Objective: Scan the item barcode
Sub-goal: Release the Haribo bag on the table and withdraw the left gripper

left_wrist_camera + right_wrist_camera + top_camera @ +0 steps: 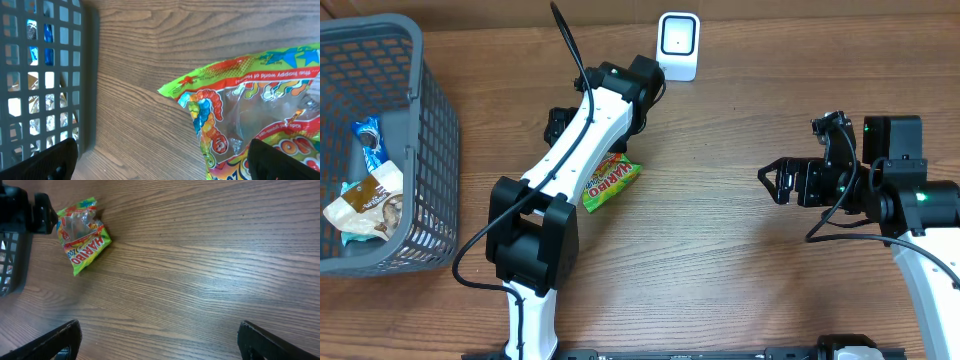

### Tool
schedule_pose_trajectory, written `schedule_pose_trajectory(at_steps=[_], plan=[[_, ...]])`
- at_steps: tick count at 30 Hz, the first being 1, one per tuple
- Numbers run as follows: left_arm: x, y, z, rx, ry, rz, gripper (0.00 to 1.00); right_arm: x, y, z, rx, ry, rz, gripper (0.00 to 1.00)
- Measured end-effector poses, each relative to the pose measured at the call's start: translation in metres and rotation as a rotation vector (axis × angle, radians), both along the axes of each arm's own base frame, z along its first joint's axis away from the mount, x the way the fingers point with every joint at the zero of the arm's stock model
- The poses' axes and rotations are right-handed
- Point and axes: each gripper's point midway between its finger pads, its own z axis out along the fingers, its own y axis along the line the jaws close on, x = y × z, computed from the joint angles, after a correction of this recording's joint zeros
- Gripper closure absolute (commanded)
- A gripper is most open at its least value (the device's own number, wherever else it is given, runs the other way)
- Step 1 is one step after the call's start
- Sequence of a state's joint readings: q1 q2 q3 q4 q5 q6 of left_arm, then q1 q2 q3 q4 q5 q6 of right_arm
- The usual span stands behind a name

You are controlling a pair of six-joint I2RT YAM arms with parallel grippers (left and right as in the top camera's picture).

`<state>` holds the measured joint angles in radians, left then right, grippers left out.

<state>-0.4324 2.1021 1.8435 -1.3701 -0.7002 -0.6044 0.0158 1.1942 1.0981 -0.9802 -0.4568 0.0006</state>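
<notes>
My left claw [162,162] hangs wide open and empty just above the Haribo bag [611,182] lying on the table [720,280], while my right claw [160,340], also wide open, holds nothing, well apart

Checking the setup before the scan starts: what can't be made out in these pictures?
- Candy bag: overhead, the left arm covers part of it; the left wrist view cuts it off at the right and bottom edges. No barcode shows in any view.
- Scanner: overhead only, too small to read its face.
- Snacks in the basket: labels too small overhead, blurred behind mesh in the left wrist view.
</notes>
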Motion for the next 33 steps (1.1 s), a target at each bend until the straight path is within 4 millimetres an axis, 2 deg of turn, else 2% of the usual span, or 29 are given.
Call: schedule_pose_trajectory(at_steps=[16, 22, 25, 28, 31, 33], plan=[[0.008, -0.004, 0.028, -0.019, -0.042, 0.000, 0.00, 0.000, 0.000, 0.000, 0.000, 0.000, 0.000, 0.00], [0.012, -0.009, 0.048, -0.059, -0.073, 0.001, 0.00, 0.000, 0.000, 0.000, 0.000, 0.000, 0.000, 0.00], [0.021, -0.015, 0.070, -0.131, -0.130, 0.005, 0.00, 0.000, 0.000, 0.000, 0.000, 0.000, 0.000, 0.00], [0.033, -0.019, 0.101, -0.227, -0.208, -0.002, 0.00, 0.000, 0.000, 0.000, 0.000, 0.000, 0.000, 0.00], [0.039, -0.003, 0.141, -0.315, -0.297, 0.011, 0.00, 0.000, 0.000, 0.000, 0.000, 0.000, 0.001, 0.00], [0.037, 0.023, 0.171, -0.362, -0.372, 0.048, 0.00, 0.000, 0.000, 0.000, -0.001, 0.000, 0.000, 0.00]])
